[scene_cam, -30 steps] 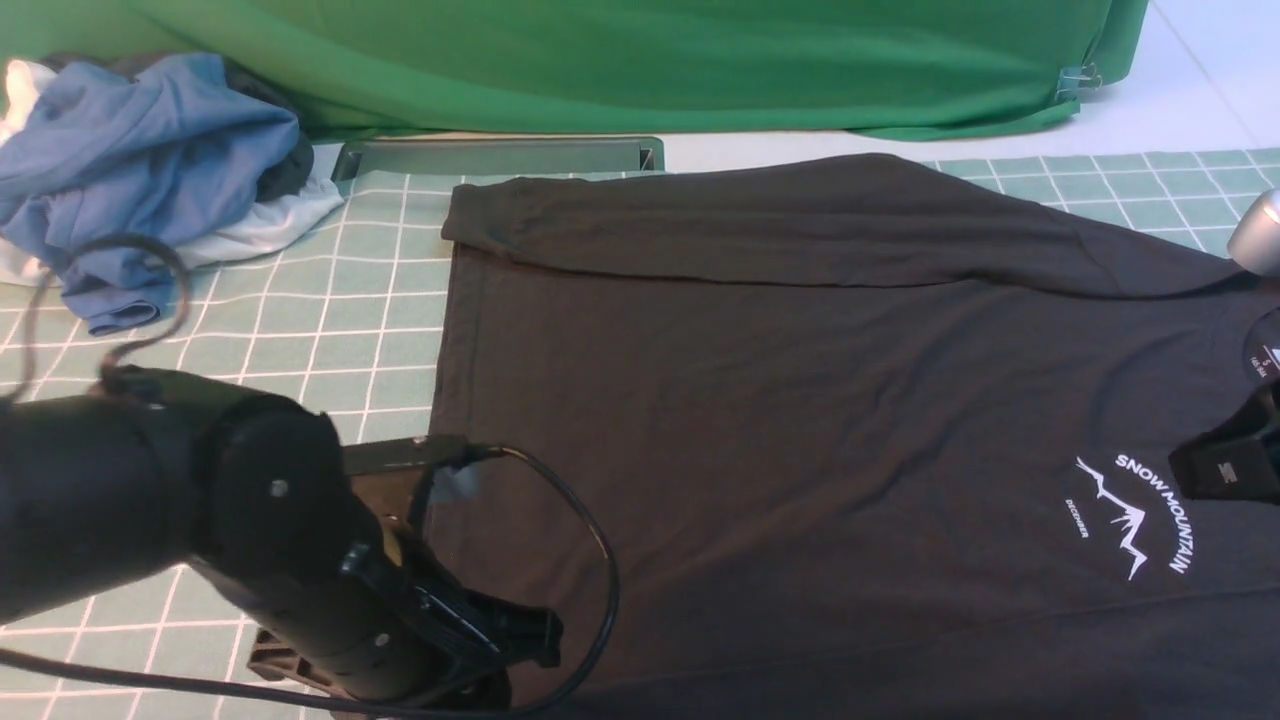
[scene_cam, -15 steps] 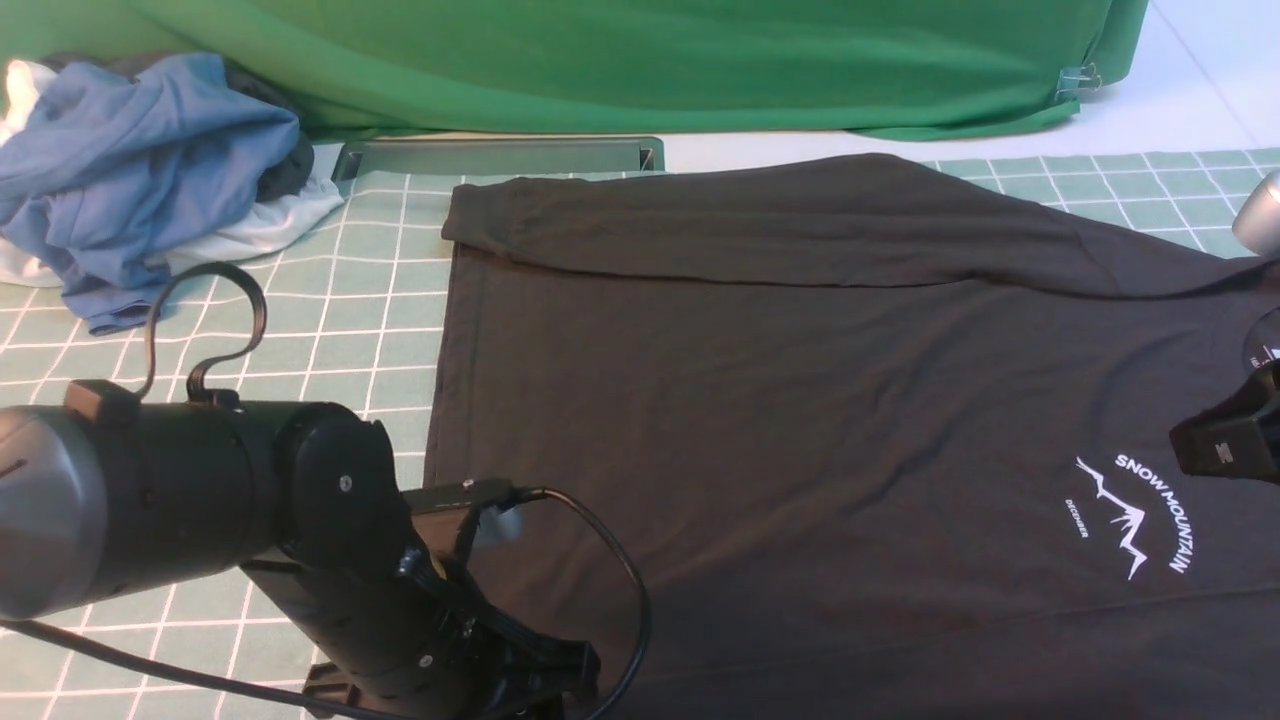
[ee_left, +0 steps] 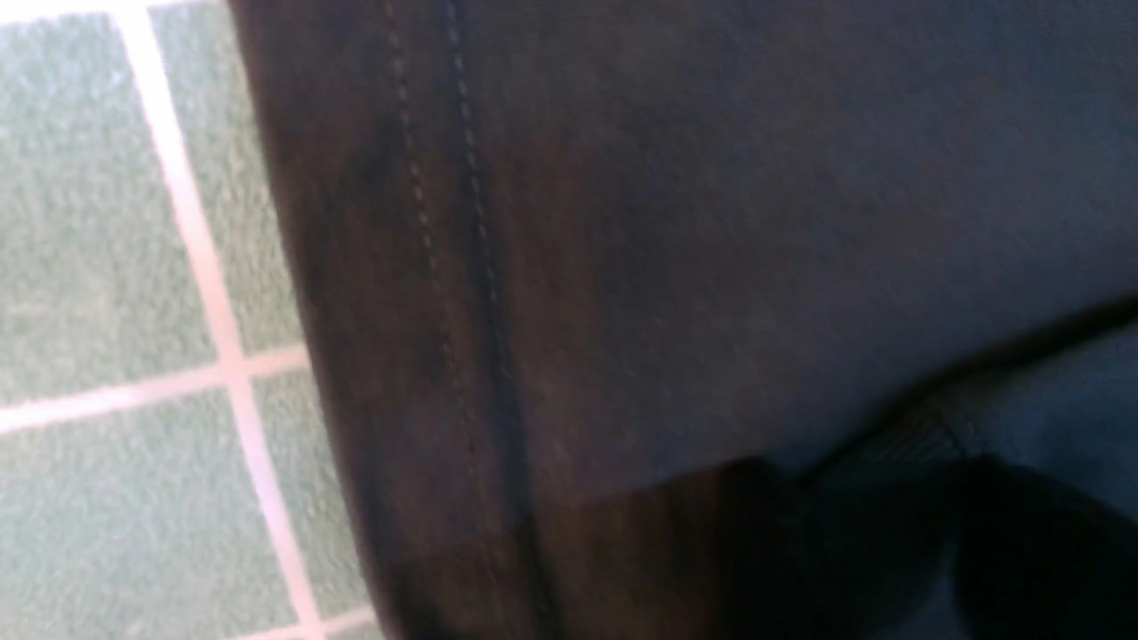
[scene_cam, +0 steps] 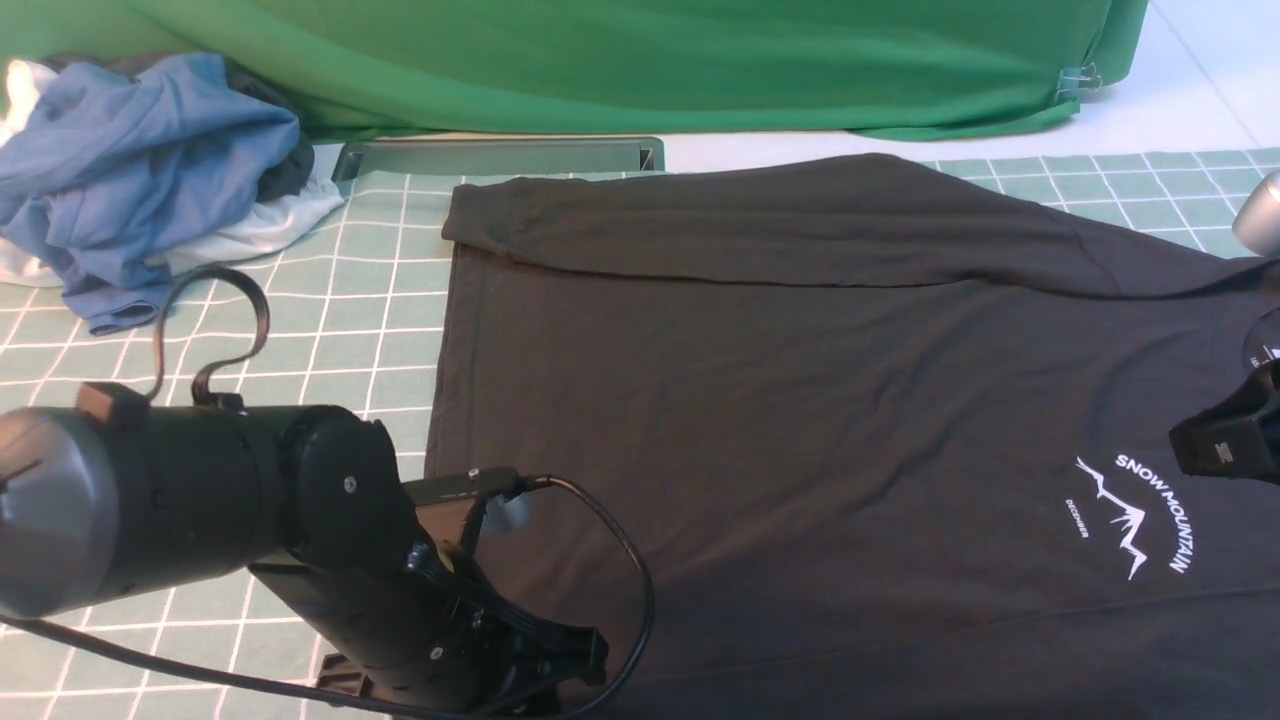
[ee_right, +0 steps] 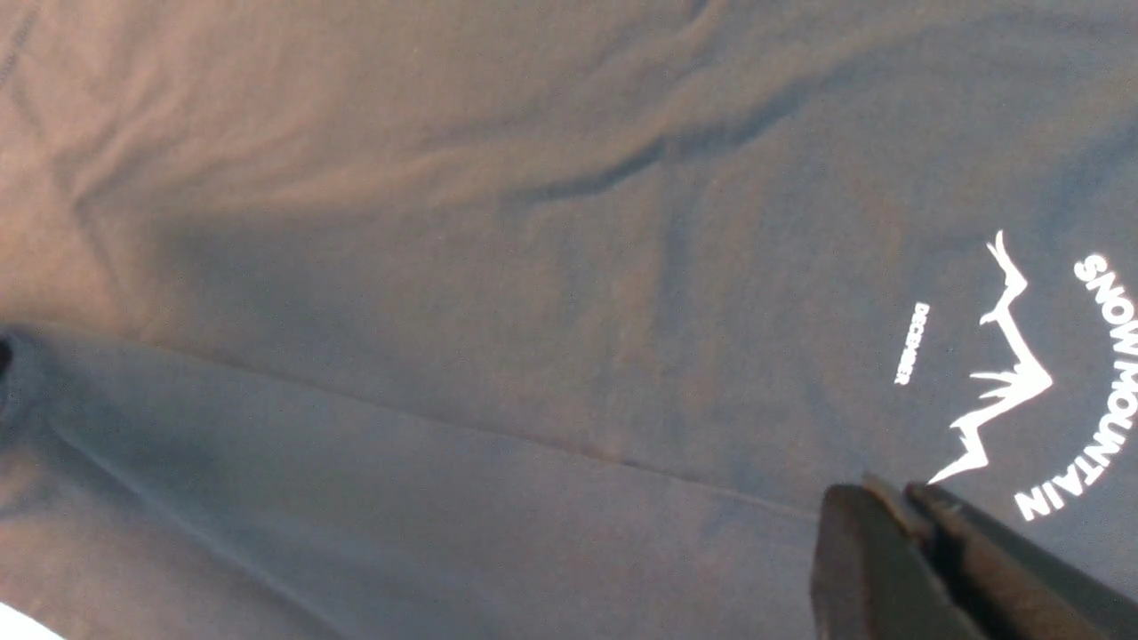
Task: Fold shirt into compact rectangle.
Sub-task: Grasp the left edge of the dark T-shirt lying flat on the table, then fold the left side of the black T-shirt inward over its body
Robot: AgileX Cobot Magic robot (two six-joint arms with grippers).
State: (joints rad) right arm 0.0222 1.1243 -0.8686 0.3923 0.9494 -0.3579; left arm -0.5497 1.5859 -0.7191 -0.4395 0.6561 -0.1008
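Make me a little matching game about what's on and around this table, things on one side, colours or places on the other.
Things:
1. Shirt
2. Hanging cloth
3. Blue garment
4. Mountain print

Descriptions:
A. green, along the far side
B. white, on the dark fabric
C. dark, spread out with its far edge folded over
D. heaped at the far left

Pairs: 1-C; 2-A; 3-D; 4-B

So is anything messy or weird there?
Yes, the clothes pile at the far left is a jumble: blue, white and dark garments crumpled together. The black T-shirt has wrinkles, but I see no damage.
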